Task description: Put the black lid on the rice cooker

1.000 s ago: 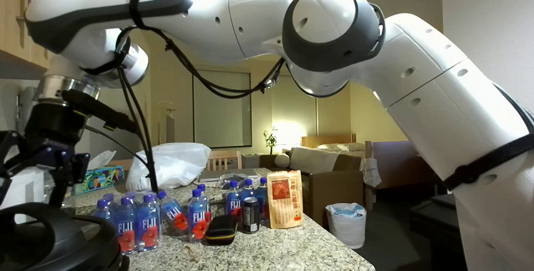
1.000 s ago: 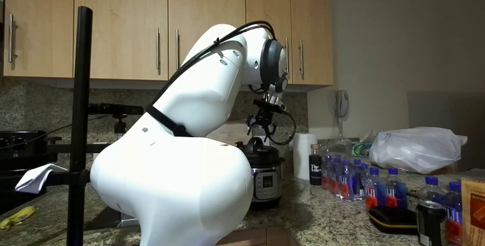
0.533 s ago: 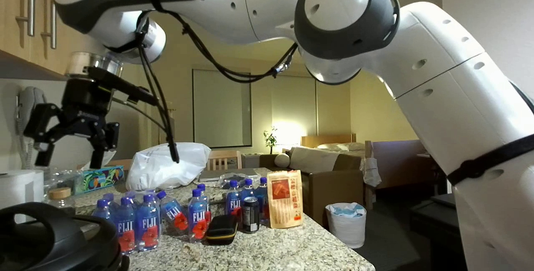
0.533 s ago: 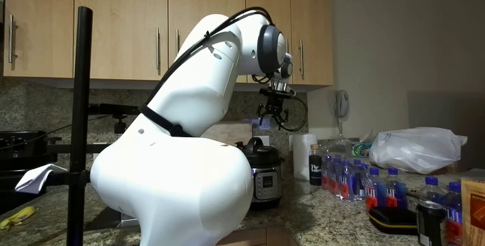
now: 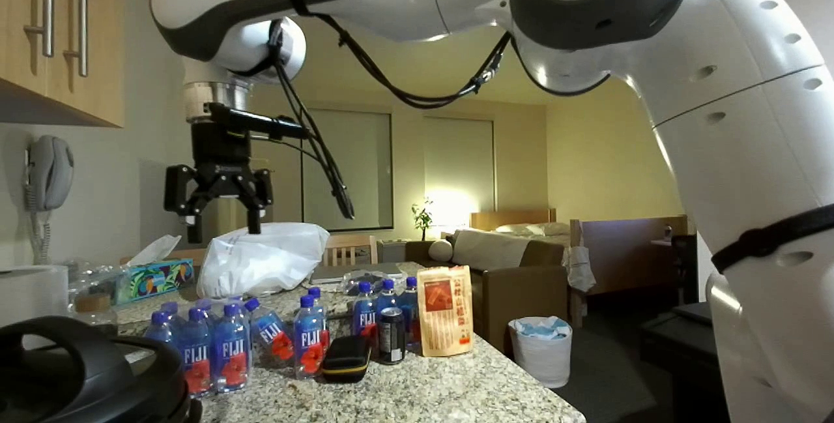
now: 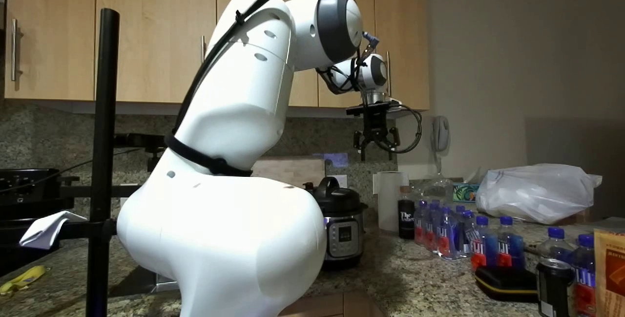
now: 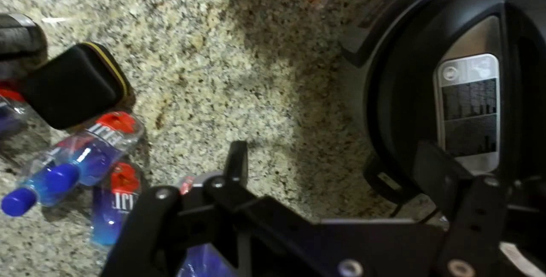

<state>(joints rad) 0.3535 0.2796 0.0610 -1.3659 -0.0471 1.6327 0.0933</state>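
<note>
The black lid point(image 6: 343, 200) sits level on top of the rice cooker point(image 6: 342, 240), a steel-sided pot with a control panel. The lid has a raised arched handle and also shows at the lower left of an exterior view point(image 5: 140, 384). In the wrist view the lid point(image 7: 396, 93) fills the right side, with a label under its handle. My gripper point(image 5: 225, 227) is open and empty, pointing down in the air. It hangs above and to the side of the cooker, apart from it, in an exterior view point(image 6: 376, 155). Its spread fingers show in the wrist view point(image 7: 335, 157).
Several water bottles point(image 5: 231, 348) stand on the granite counter beside the cooker, one tilted. A black case point(image 5: 346, 358), a can point(image 5: 391, 335) and a paper pouch point(image 5: 446, 312) are farther along. A paper towel roll point(image 6: 390, 202) and a dark bottle point(image 6: 406, 212) stand behind. Cabinets point(image 6: 273, 9) hang above.
My gripper has risen from just above the lid and moved away from the cooker, toward the bottles' side. It has turned from tilted to upright. The lid and cooker have not moved.
</note>
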